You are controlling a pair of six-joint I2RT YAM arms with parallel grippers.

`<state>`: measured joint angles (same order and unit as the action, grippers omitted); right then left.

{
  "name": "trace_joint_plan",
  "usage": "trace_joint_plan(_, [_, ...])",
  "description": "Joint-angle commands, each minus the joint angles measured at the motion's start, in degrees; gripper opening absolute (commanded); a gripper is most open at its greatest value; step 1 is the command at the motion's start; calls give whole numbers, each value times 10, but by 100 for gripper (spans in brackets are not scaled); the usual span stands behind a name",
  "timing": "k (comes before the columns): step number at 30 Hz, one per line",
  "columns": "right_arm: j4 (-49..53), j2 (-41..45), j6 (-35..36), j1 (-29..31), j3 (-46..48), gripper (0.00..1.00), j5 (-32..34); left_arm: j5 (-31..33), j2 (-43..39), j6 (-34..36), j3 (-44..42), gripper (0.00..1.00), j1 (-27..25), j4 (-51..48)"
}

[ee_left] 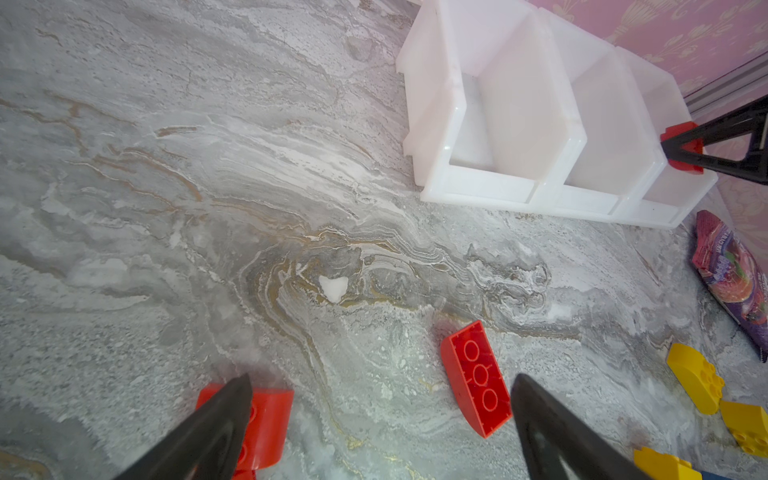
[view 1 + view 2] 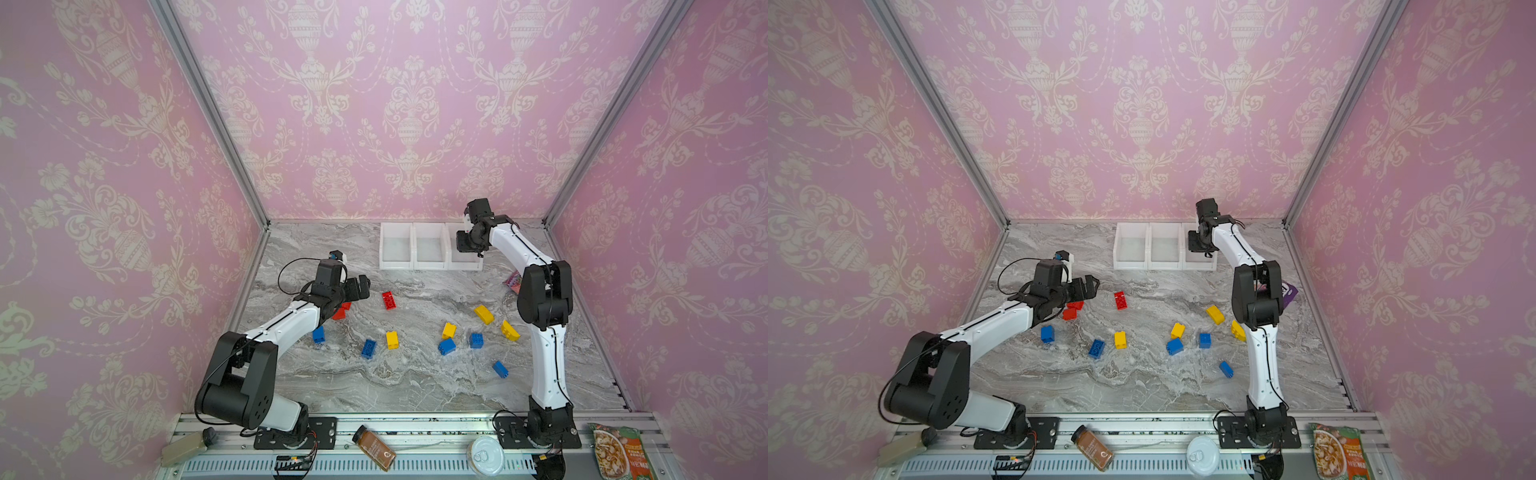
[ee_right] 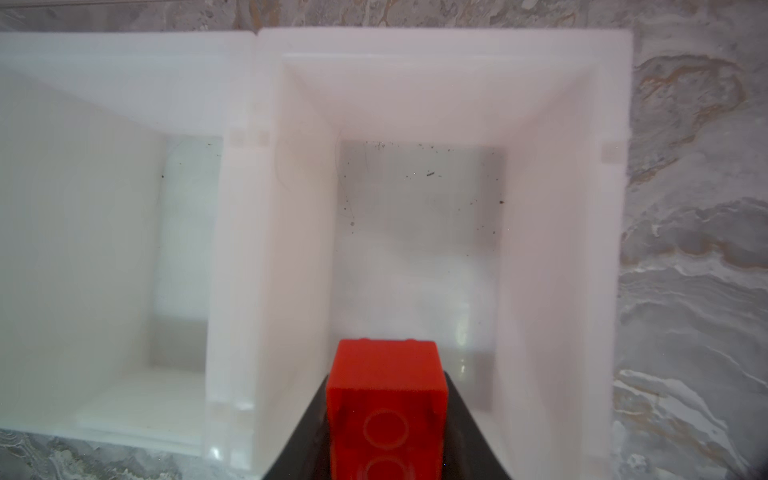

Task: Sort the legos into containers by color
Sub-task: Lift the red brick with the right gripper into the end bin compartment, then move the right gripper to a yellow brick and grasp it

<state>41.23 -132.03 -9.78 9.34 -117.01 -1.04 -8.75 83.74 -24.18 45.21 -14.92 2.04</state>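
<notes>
Nearest on the marble worktop [image 2: 374,386], loose blue and yellow legos [image 2: 446,345], well apart from the containers [image 2: 430,264]. Farther in, left gripper [image 1: 382,380] spread wide over the worktop, flanked by a rounded red brick [image 1: 266,424] and a long red brick [image 1: 478,378] lying upside down. At the back by the wall, right gripper [image 3: 386,382] pinching a small red brick [image 3: 386,357] over the opening of the right-end bin [image 3: 561,249] in the row of three joined white containers.
</notes>
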Motion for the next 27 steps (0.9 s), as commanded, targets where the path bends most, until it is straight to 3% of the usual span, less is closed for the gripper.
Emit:
trace_joint_plan(1, [33,-19,-13,-2,-36,30,-10,-10,-6,-12,3,99,-5,-10])
trace_joint_plan(9, [49,-44,-16,-7,-45,34,-8,-10,-6,-11,4,99,-6,-14])
trace_joint_plan(17, [51,-39,-16,-7,-37,47,-7,-9,-6,-10,4,99,-6,-16])
trace_joint_plan(23, [51,-28,-16,-7,-27,51,-16,-9,-8,-10,4,99,-6,-18])
trace_joint_plan(27, [36,6,-18,-6,1,59,-21,-7,-7,-10,5,99,-6,-20])
